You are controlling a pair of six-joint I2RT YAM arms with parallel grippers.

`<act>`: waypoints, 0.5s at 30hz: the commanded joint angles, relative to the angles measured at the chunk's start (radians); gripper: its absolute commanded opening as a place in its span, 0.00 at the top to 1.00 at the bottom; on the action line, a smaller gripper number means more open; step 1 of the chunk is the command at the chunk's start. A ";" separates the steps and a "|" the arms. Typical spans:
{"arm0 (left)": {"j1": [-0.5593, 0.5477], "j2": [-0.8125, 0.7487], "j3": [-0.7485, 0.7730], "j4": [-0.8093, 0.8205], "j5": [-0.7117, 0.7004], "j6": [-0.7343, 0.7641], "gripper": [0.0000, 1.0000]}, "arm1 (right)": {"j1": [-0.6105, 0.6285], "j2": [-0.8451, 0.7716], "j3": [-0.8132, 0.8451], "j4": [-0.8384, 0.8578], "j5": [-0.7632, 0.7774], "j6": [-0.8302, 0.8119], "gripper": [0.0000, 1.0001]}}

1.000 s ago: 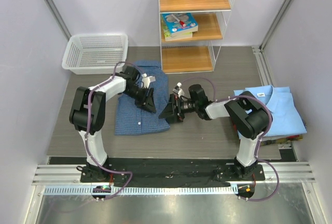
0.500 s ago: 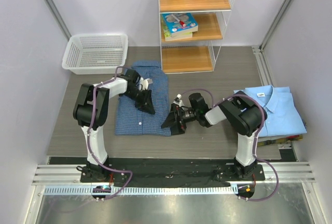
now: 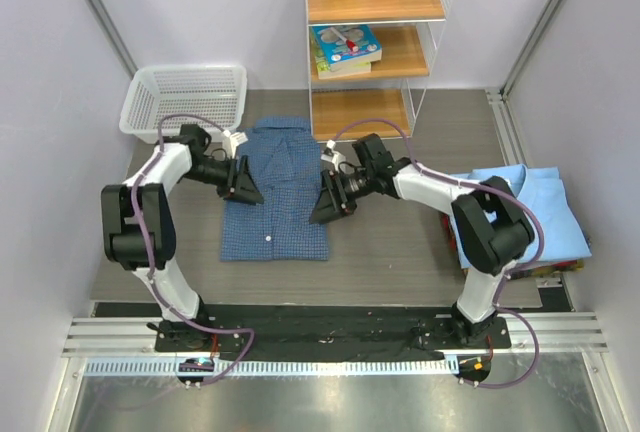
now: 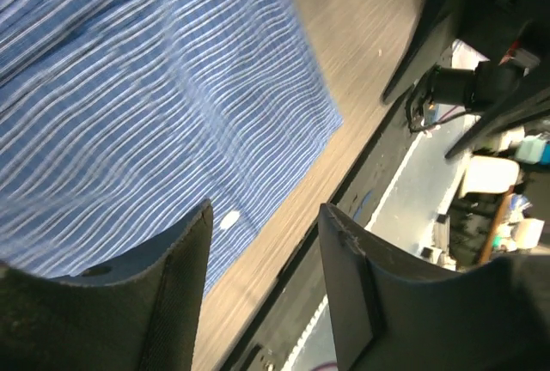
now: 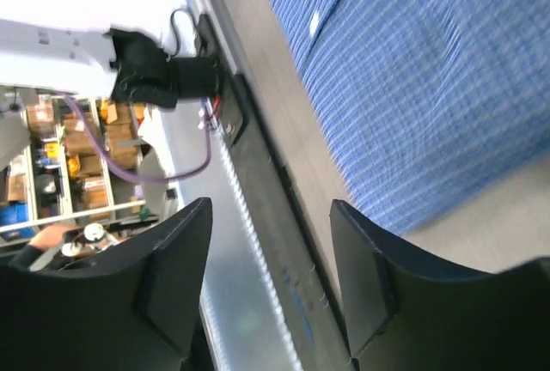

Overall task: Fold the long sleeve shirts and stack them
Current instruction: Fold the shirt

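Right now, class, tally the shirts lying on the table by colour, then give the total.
Dark blue shirt: 1
Light blue shirt: 1
Total: more than 2, counting those stacked under the light blue one

Two arms, same build.
- Left arm, left of frame: white link shells, black joint housings, purple cable looping along links.
- Right arm, right of frame: same white-and-black scheme, matching cable arcing over forearm.
- Both bases bolted on black plate, bottom of frame.
- Left end effector: black, wedge-shaped, small white block at wrist.
- Right end effector: alike.
- Wrist views: fingers matte black, broad, flat-faced, rounded edges, light scuffs.
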 commanded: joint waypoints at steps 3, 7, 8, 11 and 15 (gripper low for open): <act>0.127 0.185 0.051 -0.080 0.021 0.078 0.51 | 0.010 0.261 0.158 0.151 0.045 0.032 0.52; 0.179 0.288 0.059 -0.049 -0.049 0.062 0.54 | -0.003 0.383 0.172 0.127 0.077 -0.009 0.60; 0.190 0.314 0.053 -0.055 -0.060 0.070 0.54 | -0.016 0.392 0.160 0.114 0.086 -0.023 0.62; 0.222 0.322 0.010 -0.078 -0.096 0.118 0.55 | -0.021 0.389 0.110 0.055 0.097 -0.080 0.65; 0.248 0.242 -0.029 -0.142 -0.100 0.193 0.53 | -0.016 0.297 0.100 0.002 0.078 -0.103 0.65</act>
